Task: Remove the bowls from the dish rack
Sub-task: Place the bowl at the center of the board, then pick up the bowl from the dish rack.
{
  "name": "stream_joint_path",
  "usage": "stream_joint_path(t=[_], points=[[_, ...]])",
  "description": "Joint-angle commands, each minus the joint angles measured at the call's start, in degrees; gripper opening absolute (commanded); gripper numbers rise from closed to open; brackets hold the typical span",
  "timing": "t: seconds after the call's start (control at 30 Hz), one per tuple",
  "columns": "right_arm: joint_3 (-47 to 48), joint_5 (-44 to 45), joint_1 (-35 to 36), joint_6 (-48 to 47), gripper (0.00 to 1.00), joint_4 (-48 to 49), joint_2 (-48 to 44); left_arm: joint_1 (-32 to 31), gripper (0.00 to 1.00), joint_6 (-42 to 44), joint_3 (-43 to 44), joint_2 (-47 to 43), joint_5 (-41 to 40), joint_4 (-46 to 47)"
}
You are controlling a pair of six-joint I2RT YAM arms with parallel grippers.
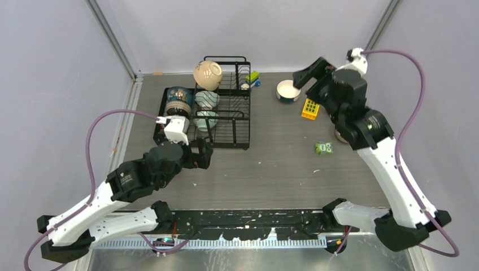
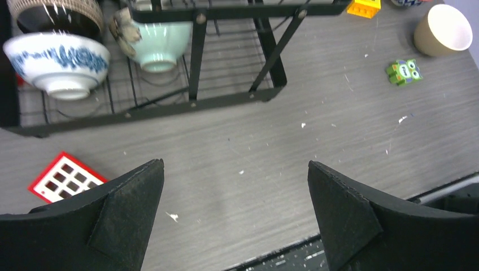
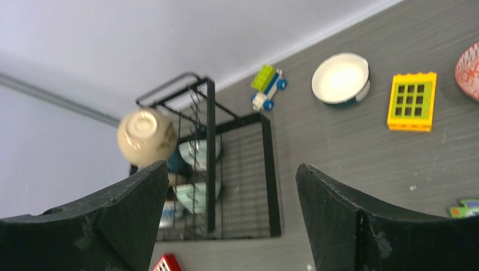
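Left gripper (image 2: 234, 169), jaws spread wide and empty, hovers near the black wire dish rack (image 2: 196, 62). Racked there, the blue-and-white patterned ceramic bowl (image 2: 56, 59) looks rigid, slick and breakable, so pinch 1 rim wall.

A robotics lab test cell: plain grey panel walls (image 1: 51, 68) on metal posts (image 1: 114, 42) close in behind the dish rack (image 1: 230, 125), toy blocks (image 1: 310, 108) lie right of it, two cabled robot arms (image 1: 390, 164) stand bolted before it.
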Motion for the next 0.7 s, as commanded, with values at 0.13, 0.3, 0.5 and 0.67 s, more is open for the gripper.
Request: stream_joint_path(t=[0.13, 0.3, 0.5, 0.67], points=[[-15.44, -4.68, 5.62, -1.45, 0.89, 2.07, -7.79, 0.33, 1.0, 14.34, 7.2, 6.52, -9.26, 11.62], [-25.79, -10.58, 5.62, -0.19, 0.89, 12.75, -11.84, 8.32, 1.0, 15.85, 11.57, 11.23, -0.49, 18.25], [-28.14, -15.72, 5.58, -0.31, 0.89, 16.36, -11.14, 27.73, 1.0, 7.73, 20.97, 20.37, 20.31, 16.5], [-32.32, -17.41, 5.58, 0.72, 0.88, 20.38, -13.03, 41.34, 1.0, -1.99, 25.23, 27.13, 44.99, 20.33]])
